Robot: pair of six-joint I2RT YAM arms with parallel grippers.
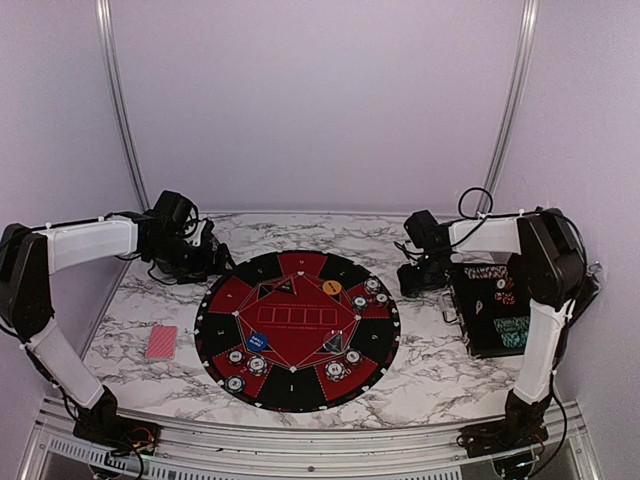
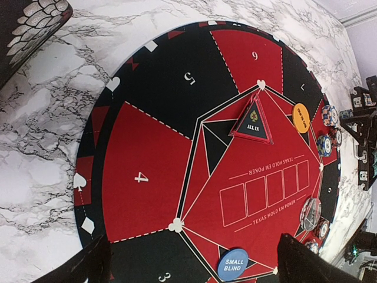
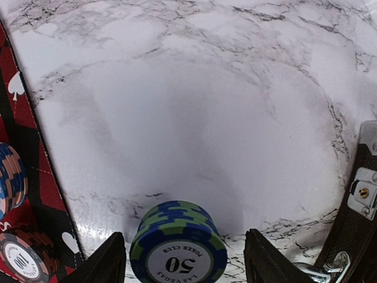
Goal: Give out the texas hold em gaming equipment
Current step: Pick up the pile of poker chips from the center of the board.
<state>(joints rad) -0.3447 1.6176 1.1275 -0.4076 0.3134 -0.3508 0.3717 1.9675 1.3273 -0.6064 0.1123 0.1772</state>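
Green-and-blue chips [image 3: 178,244] marked 50 sit closest to the lens: a short upright stack between the fingers of the right gripper [image 3: 184,240]. It is over bare marble just off the right edge of the mat [image 1: 300,265], w/ the black case [image 1: 478,312] near on the other side. The jaws flank the stack at mid width. A thin strip of marble shows beside it, so can't tell if the pads pinch it or only straddle it, nor if its base rests on the table [image 1: 430,375].

Left gripper [image 2: 194,250] hovers near the mat's far-left rim, jaws spread wide, nothing between them.

On the mat are other chip stacks [image 1: 372,290] along its right edge and more near its front edge, plus the orange disc [image 2: 300,118] and the blue small-blind marker [image 2: 232,264]. Red-backed cards [image 1: 160,342] lie on the table by its left edge, off the mat.

Step in hand, prob.: get this stack onto a seat segment at the mat's right side. To do it well — grip square on the stack's sides so no chip shears off, hold it upright, and cross the rim w/o catching it. Pick a spot apart from the blue-orange stack [image 3: 9,177] and the 100 stack [image 3: 23,253] at that rim, since the fingers need room either side. Lower till the base lies flat, then part the jaws a little and lift straight up.
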